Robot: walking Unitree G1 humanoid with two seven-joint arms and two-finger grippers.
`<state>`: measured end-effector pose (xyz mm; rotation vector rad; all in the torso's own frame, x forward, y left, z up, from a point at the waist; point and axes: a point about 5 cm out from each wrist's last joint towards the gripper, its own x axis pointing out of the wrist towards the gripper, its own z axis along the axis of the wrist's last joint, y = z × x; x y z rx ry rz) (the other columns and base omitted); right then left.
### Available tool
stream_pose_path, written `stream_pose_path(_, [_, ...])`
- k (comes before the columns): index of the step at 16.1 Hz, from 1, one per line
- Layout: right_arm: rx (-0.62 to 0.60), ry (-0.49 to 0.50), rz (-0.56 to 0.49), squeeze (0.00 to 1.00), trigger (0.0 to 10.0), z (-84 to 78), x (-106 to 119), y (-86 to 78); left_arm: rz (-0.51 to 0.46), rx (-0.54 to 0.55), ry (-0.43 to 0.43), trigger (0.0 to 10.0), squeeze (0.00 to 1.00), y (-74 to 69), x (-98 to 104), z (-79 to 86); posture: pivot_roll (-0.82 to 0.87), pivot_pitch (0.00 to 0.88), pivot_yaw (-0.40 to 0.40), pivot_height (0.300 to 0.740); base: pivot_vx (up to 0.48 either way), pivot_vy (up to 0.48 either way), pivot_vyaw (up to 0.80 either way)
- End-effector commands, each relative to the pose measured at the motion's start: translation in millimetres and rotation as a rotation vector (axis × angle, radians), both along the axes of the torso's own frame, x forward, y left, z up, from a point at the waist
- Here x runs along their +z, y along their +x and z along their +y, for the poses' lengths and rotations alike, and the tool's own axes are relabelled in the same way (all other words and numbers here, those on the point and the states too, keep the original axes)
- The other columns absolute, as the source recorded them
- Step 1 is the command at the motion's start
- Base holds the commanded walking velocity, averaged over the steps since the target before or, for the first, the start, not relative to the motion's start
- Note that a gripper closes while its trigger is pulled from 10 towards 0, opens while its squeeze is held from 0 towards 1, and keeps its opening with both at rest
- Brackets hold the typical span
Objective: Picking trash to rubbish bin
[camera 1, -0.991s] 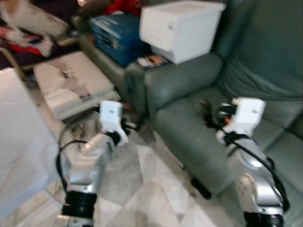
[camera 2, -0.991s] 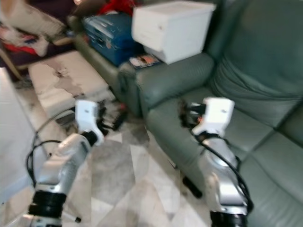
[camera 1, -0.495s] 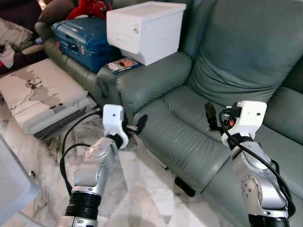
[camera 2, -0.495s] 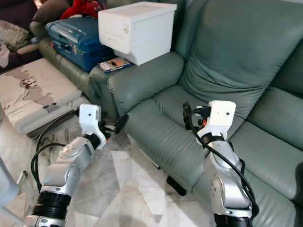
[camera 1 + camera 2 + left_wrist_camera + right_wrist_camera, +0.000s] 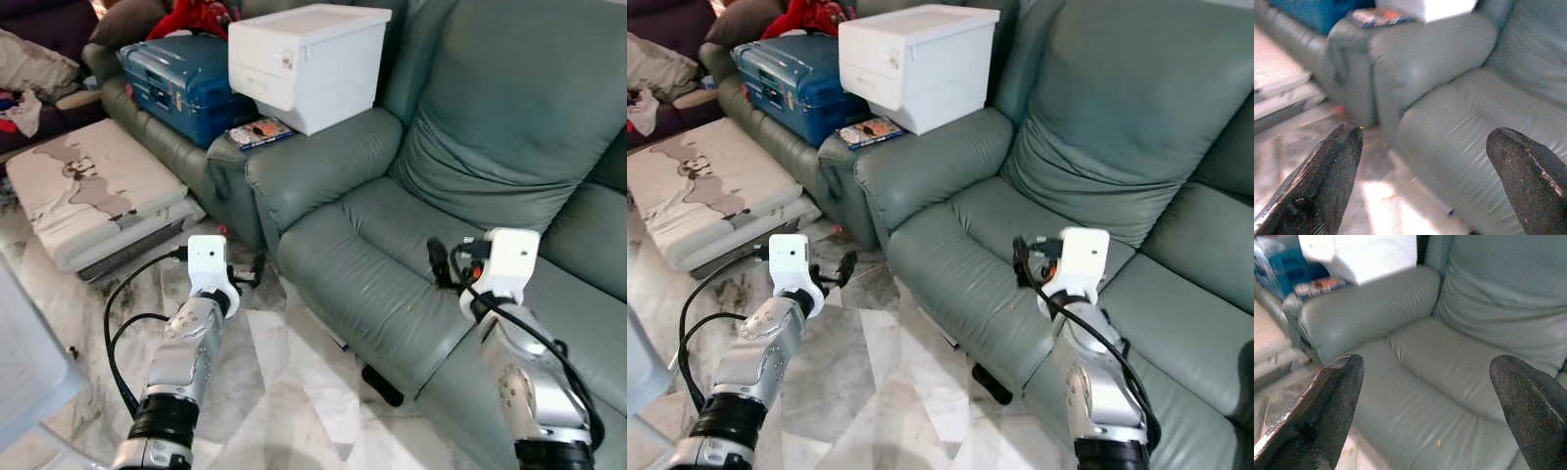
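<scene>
I see both arms raised in front of a grey-green leather sofa point(image 5: 392, 255). The left claw point(image 5: 257, 268) hovers over the pale marble floor point(image 5: 284, 392), just beside the sofa's armrest; its fingers point(image 5: 1327, 181) are spread wide with nothing between them. The right claw point(image 5: 437, 262) hovers above the seat cushion; its fingers point(image 5: 1322, 411) are also spread wide and empty. In the right wrist view a small orange speck point(image 5: 1438, 443) lies on the seat cushion; I cannot tell what it is. In the left wrist view a small red object point(image 5: 1339, 108) lies on the floor at the foot of the armrest, blurred. A white lidded plastic box point(image 5: 306, 61) rests on the armrest, touching a colourful booklet point(image 5: 257, 131). A blue hard suitcase point(image 5: 181, 83) sits on the neighbouring seat. A flat white cushion point(image 5: 93, 201) lies on the floor.
</scene>
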<state>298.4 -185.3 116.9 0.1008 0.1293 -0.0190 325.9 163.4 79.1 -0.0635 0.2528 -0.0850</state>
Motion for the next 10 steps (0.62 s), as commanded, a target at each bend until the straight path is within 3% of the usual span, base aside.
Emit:
stream_pose_path(1, [-0.027,-0.002,0.017,0.00,10.0,-10.7,-6.1,4.9,0.064,0.045,0.052,10.0,0.00,-2.7,-14.5,16.6,0.00,0.047,-0.003,0.740,0.000,0.000,0.00])
stream_pose_path(5, [-0.053,-0.030,0.105,0.00,10.0,-24.9,-32.6,7.3,0.250,0.079,0.042,10.0,0.00,-18.9,-51.8,41.1,0.01,0.046,-0.003,0.740,0.000,0.000,0.00])
stream_pose_path(6, [-0.062,-0.047,0.153,0.00,10.0,-31.9,-48.8,5.8,0.347,0.109,0.060,10.0,0.00,-32.5,-70.4,55.2,0.02,0.050,-0.001,0.740,0.000,0.000,0.00])
stream_pose_path(7, [-0.063,-0.049,0.162,0.00,10.0,-33.0,-51.5,5.5,0.359,0.114,0.067,10.0,0.00,-34.7,-72.9,57.5,0.02,0.050,-0.001,0.740,0.000,0.000,0.00])
stream_pose_path(9, [-0.109,-0.037,0.223,0.00,10.0,-43.7,-71.4,-1.3,0.488,0.127,0.074,10.0,0.00,-59.1,-97.5,67.8,0.02,0.055,0.006,0.740,0.000,0.000,0.00])
stream_pose_path(10, [-0.129,-0.018,0.254,0.00,10.0,-46.9,-79.5,-5.2,0.538,0.142,0.029,10.0,0.00,-71.3,-107.8,69.9,0.02,0.057,0.008,0.740,0.000,0.000,0.00])
